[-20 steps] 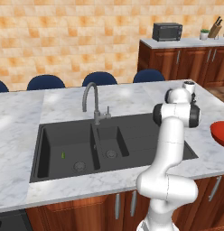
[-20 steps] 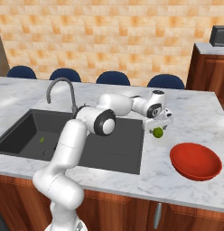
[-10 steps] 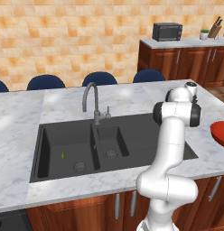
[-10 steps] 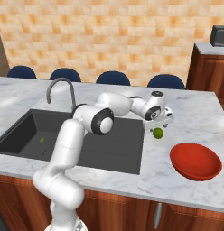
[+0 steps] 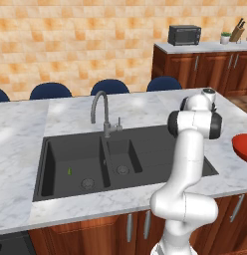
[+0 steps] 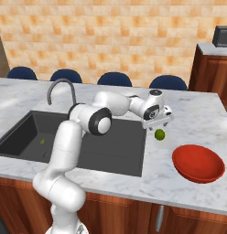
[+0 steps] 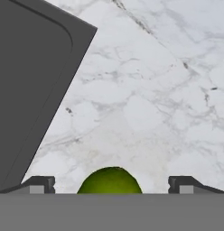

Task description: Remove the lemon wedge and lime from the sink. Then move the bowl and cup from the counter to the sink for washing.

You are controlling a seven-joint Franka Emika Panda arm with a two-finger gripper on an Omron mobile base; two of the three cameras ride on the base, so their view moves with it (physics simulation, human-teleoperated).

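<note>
The claw [image 6: 159, 124] stands with its jaws wide apart and nothing clamped between them; in the hand view the two dark fingertips [image 7: 39, 184] sit well to either side of the lime [image 7: 109, 180], with clear gaps on both sides. In the right base view the lime [image 6: 159, 134] lies on the marble worktop [image 6: 193, 119] directly below the claw, just off the right-hand edge of the sink [image 6: 115, 151], so it looks already set down outside the basin.

Taking the sink as the landmark: the lemon wedge [image 5: 69, 171], a tiny green sliver, lies on the floor of the left basin near its drain, on the far side of the sink from the claw. The red bowl [image 6: 198, 162] rests on the worktop to the right of the sink, nearer the front edge than the lime and just past it. The faucet [image 5: 101, 112] rises at the back of the sink over the divider.

My judgement is that the lime step is done and the wedge comes next. The relation that counts is that the wedge lies across the whole sink to the left and lower than the claw, down in the basin. The claw would have to lift clear of the lime, cross past the faucet and descend. The sliver is too small to tell its long axis.
</note>
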